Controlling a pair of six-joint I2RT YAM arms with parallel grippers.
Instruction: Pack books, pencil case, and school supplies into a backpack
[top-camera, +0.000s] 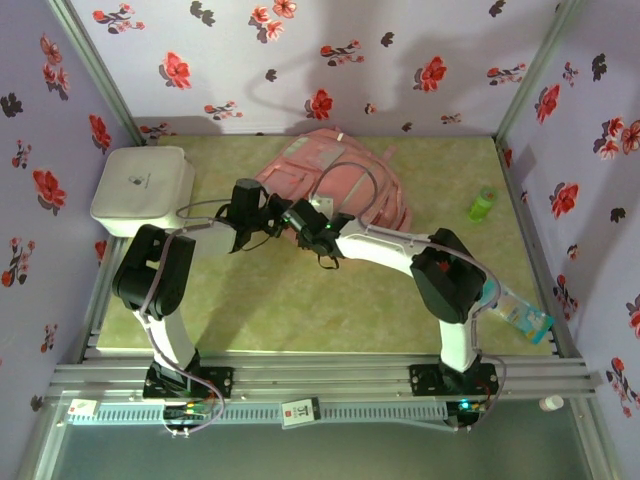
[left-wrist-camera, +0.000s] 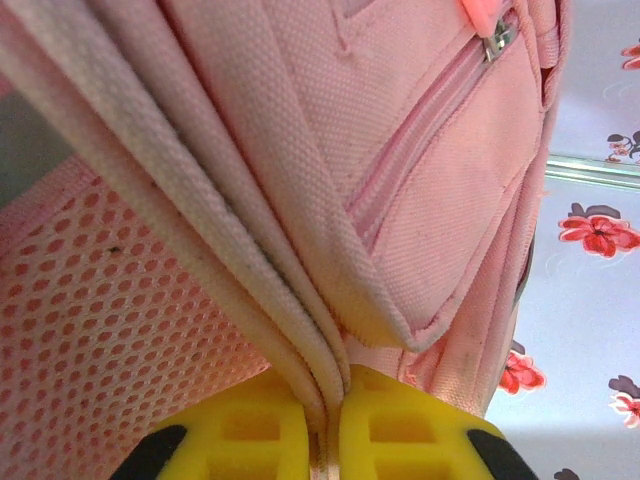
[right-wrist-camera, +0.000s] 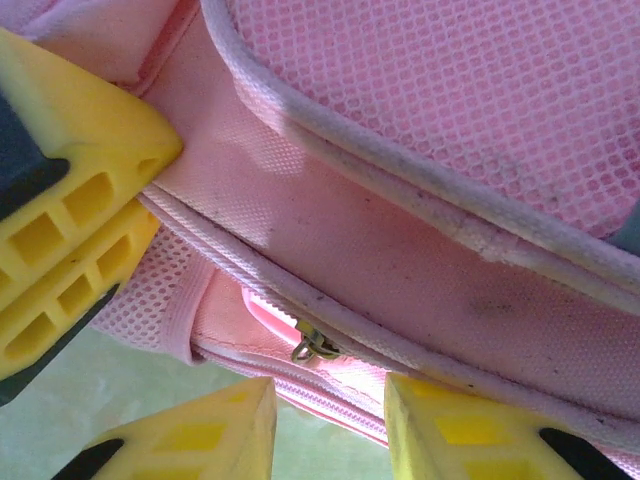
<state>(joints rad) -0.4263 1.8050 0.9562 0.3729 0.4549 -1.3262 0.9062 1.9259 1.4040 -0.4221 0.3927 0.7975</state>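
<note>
At rear centre of the green table (top-camera: 300, 310) sits the large pink fabric backpack (top-camera: 345, 180). Left gripper (left-wrist-camera: 330, 390) pinched tight on its piped seam (left-wrist-camera: 250, 280); right gripper (right-wrist-camera: 330, 392) jaws apart, straddling the zipper strip (right-wrist-camera: 350, 412).

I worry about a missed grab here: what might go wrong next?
The right gripper is open astride the zipper edge of the backpack, but the zipper pull sits just beyond its fingertips; closing may pinch only fabric. The left gripper is clamped on a thin piped fold; a tug might slip it free.
</note>
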